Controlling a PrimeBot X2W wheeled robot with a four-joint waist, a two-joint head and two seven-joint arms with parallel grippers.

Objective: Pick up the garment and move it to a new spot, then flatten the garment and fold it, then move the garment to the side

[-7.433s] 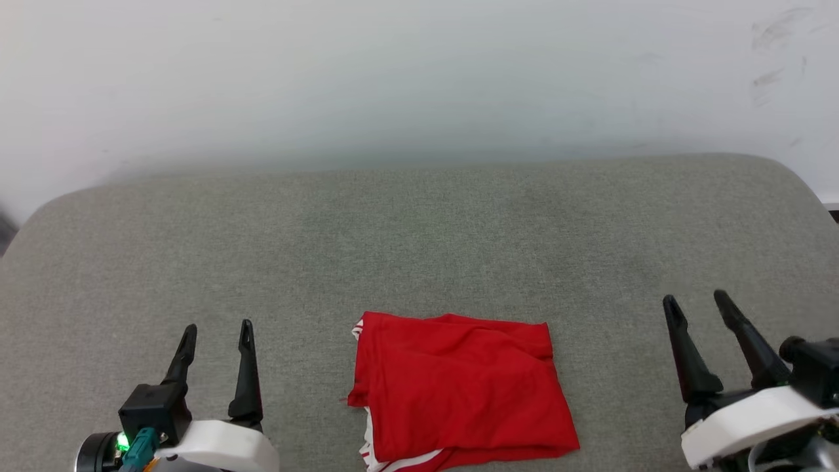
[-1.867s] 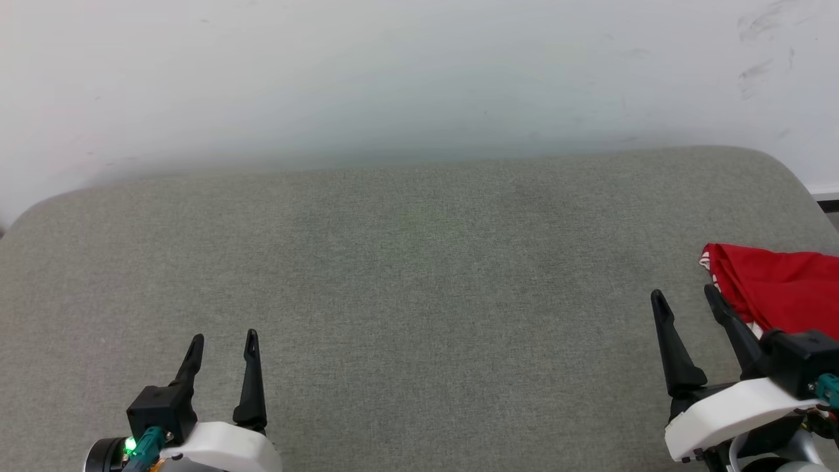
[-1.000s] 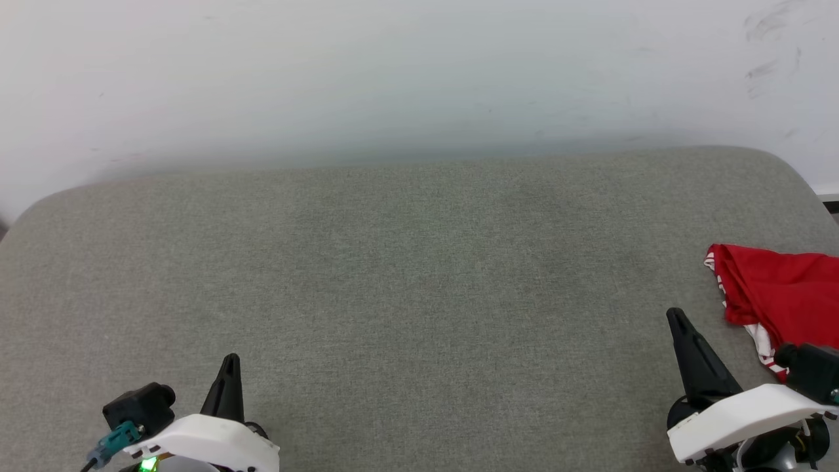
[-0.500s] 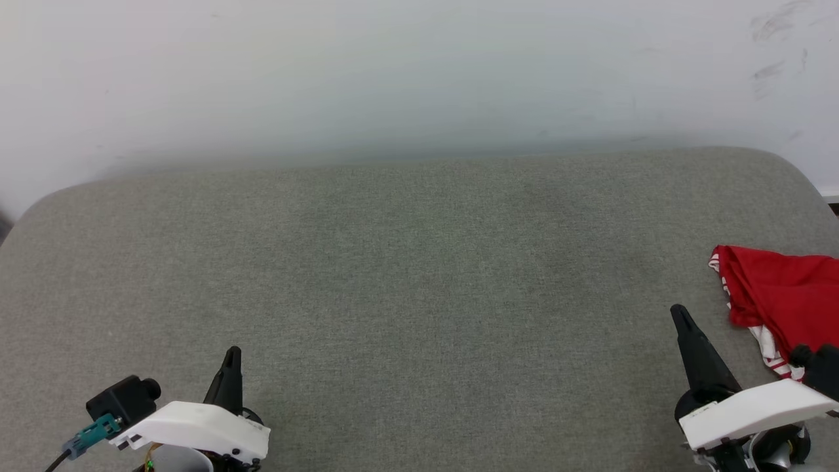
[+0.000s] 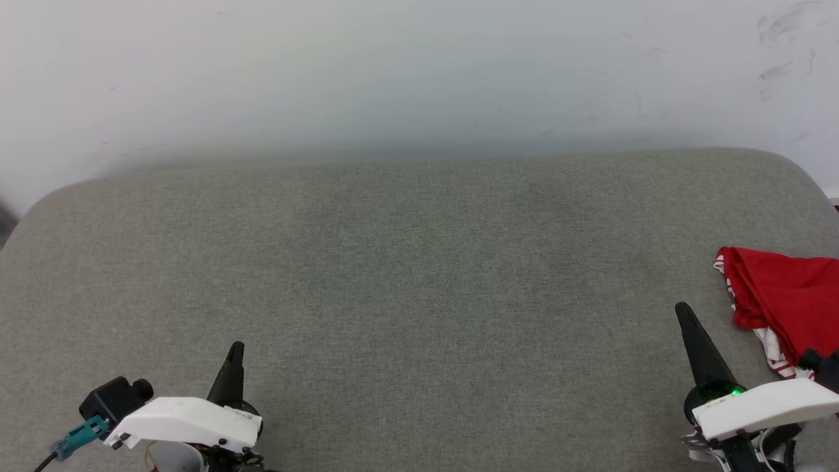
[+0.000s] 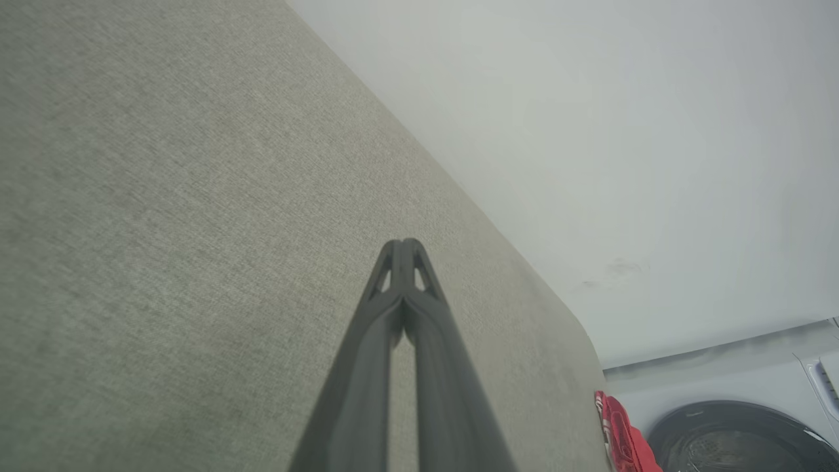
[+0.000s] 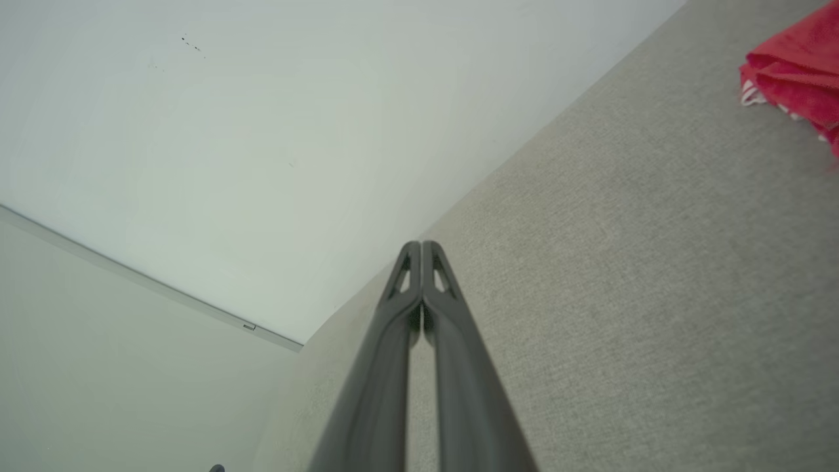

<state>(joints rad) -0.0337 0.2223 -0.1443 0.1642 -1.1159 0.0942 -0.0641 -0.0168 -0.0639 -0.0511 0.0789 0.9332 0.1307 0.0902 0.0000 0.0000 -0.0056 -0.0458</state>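
In the head view, your left gripper [image 5: 235, 347] sits at the lower left over the grey pad [image 5: 419, 275], its two fingers pressed together into a single dark spike and holding nothing. Your right gripper [image 5: 683, 309] is at the lower right, closed in the same way and empty. The garment [image 5: 786, 295] lies folded at the pad's right edge, cut off by the frame. It is red, with some red-and-white striped trim showing at its near side. It lies just to the right of the right gripper, and the fingers are not touching it. A pale wall [image 5: 393, 78] rises behind the pad.

In the left wrist view, you see the left gripper [image 6: 402, 245] with its tips meeting above the pad [image 6: 164, 196]. The garment [image 6: 619, 436] is a small red patch at the pad's far end, well away from this gripper. Beyond it stands a washing machine [image 6: 734, 436] with a dark round door.

In the right wrist view, the right gripper [image 7: 421, 245] is closed tip to tip with nothing between the fingers. The garment [image 7: 796, 72] lies on the pad [image 7: 655, 275] in the upper right corner, clear of the fingers.
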